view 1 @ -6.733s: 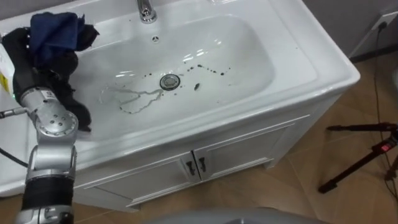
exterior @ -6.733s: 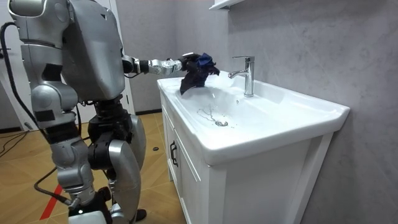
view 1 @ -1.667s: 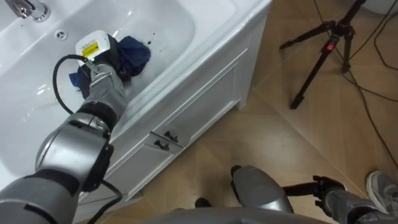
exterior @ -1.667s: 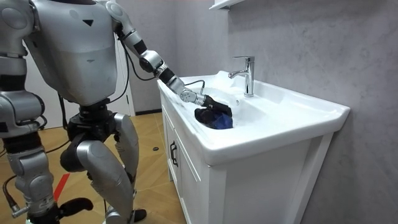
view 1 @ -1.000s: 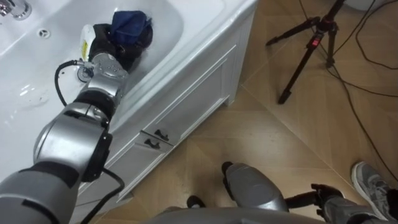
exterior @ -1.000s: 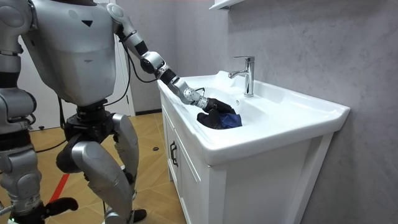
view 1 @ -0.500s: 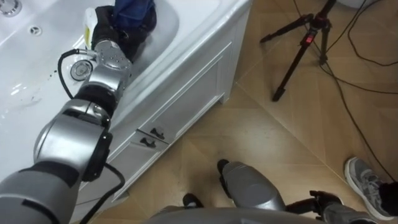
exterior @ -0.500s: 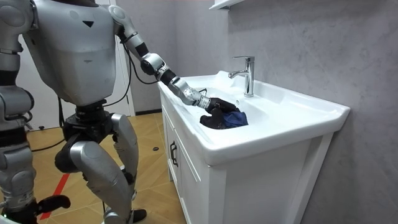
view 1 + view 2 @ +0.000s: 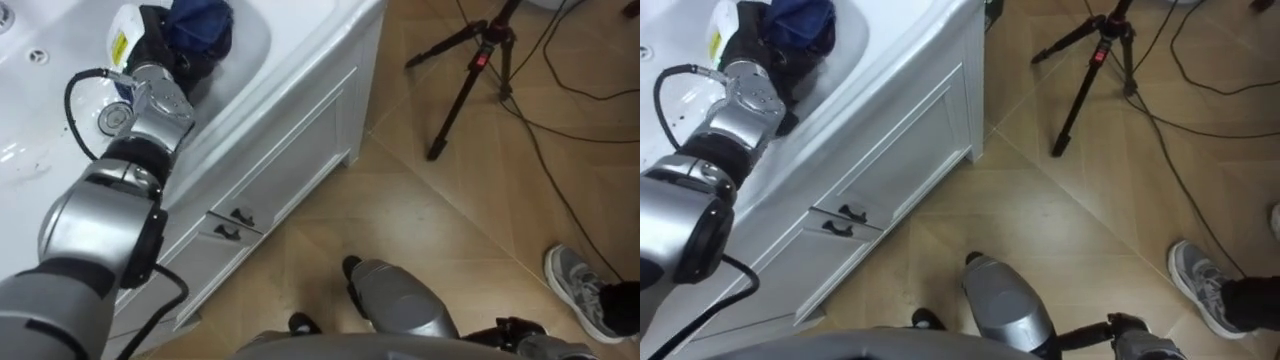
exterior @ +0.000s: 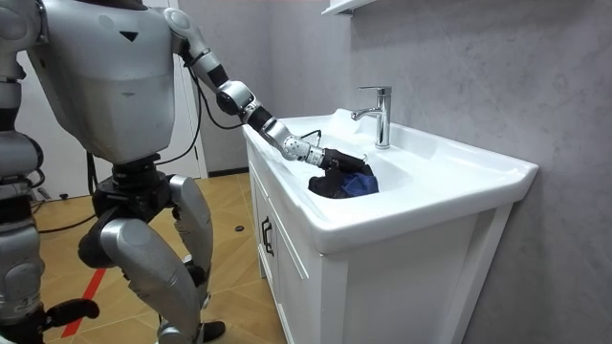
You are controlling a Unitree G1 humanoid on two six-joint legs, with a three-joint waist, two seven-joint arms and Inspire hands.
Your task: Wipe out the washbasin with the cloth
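Swept along with the left hand (image 9: 150, 45), the dark blue cloth (image 9: 198, 20) is now found nearer the end of the basin (image 9: 247, 45) than a second or so ago, when it was pressed at mid-bowl. Further back it was held up over the rim. The cloth is bunched at 1 o'clock of the hand, inside the bowl and against its sloping end wall, and the fingers are seen curled round it. By this shift a further strip of the bowl is judged to have been covered, though the part below the faucet (image 10: 380, 113) is probably yet to be wiped.

Nothing else is held in the basin. A small overflow hole (image 9: 38, 55) is seen at 9 o'clock of the hand. Under the counter (image 9: 320, 30) the cabinet doors (image 9: 270, 165) are shut. The right hand (image 10: 65, 311) is hung low by the robot's side, and it is open. A tripod (image 9: 470, 70) is stood on the floor at 3 o'clock.
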